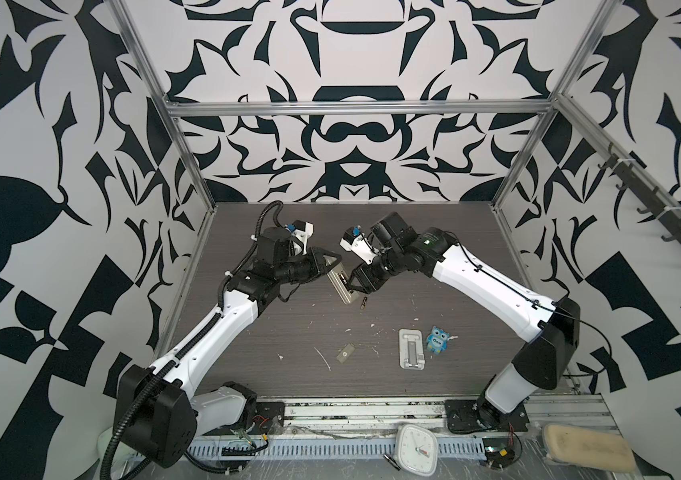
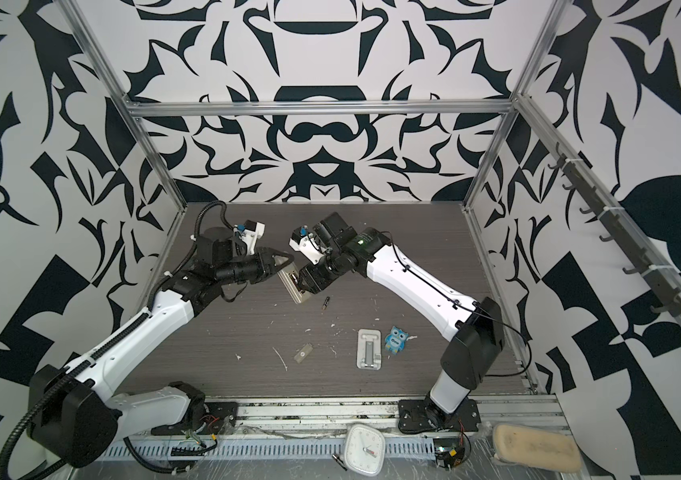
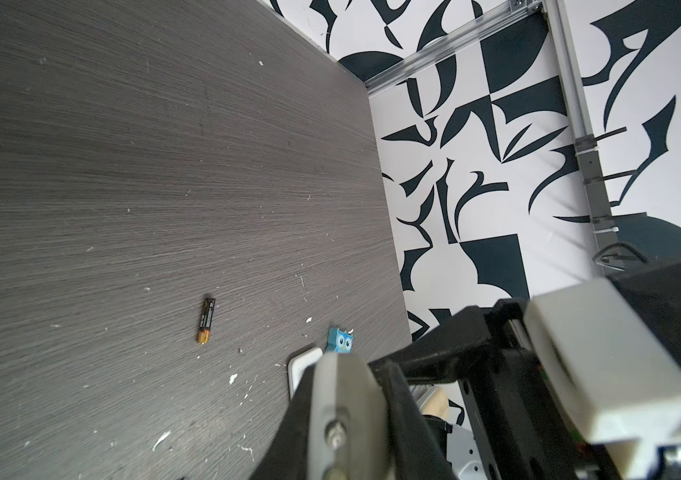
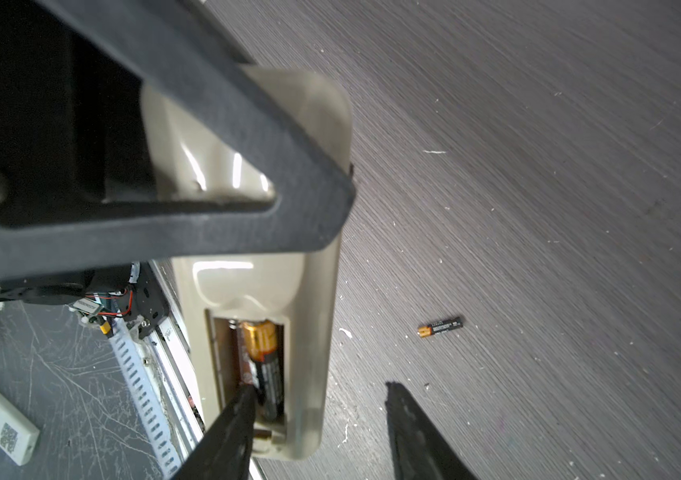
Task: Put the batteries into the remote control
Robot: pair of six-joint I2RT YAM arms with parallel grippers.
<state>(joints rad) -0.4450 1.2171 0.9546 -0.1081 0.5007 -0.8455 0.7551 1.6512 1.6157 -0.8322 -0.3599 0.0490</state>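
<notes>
Now, first-battery seating step. Holder: left gripper (image 1: 331, 267) clamped on remote control (image 4: 318, 266), bay (image 4: 226, 357) facing up. Worker: right gripper (image 4: 318, 387) jaws apart, holding nothing; one fingertip (image 4: 243, 399) inside bay, against battery (image 4: 266, 357) (looks nearly seated). Elsewhere: second battery (image 4: 439, 327) loose on table (image 4: 538, 187), near remote. Next, likely: lift fingertip clear, fetch loose cell, match polarity to free slot.

A dark grey, wood-grained bench (image 3: 122, 166) flecked with white specks carries a single battery (image 3: 206, 320), black with a copper-gold end, lying flat and alone. Well apart from it, a small blue owl figure (image 3: 341, 340) stands just beside the corner of a white stand (image 3: 303, 365), which blurred black parts (image 3: 434, 361) partly hide. A cream-white block (image 3: 604, 365) sits beside those. Beyond the bench rises a black-and-white patterned wall (image 3: 475, 166) with a metal rail (image 3: 579, 124).
</notes>
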